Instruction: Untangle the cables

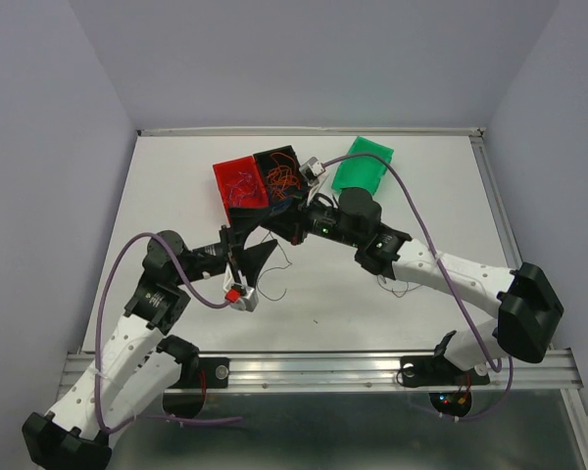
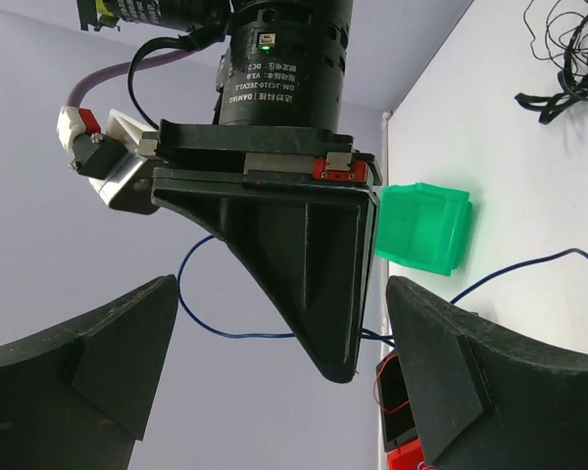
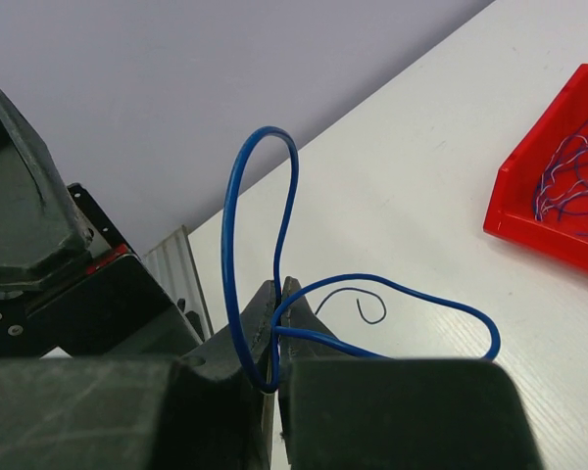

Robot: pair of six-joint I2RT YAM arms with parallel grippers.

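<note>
Partly sorted, I judge: thin bluish wires [image 3: 568, 186] lie in the red plastic tray [image 3: 527, 231], orange wires [image 1: 283, 177] in the black tray [image 1: 274, 154], while the right gripper [image 3: 279, 294] clamps a blue wire [image 3: 229, 196] above the white table [image 1: 363, 294], the left gripper [image 1: 247, 253] gapes empty and thin black strands [image 2: 573, 69] lie loose.

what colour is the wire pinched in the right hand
Blue: the wire loops up from the right hand, clearest in the right wrist view.

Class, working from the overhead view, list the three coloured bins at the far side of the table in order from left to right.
Red bin → black bin → green bin.
</note>
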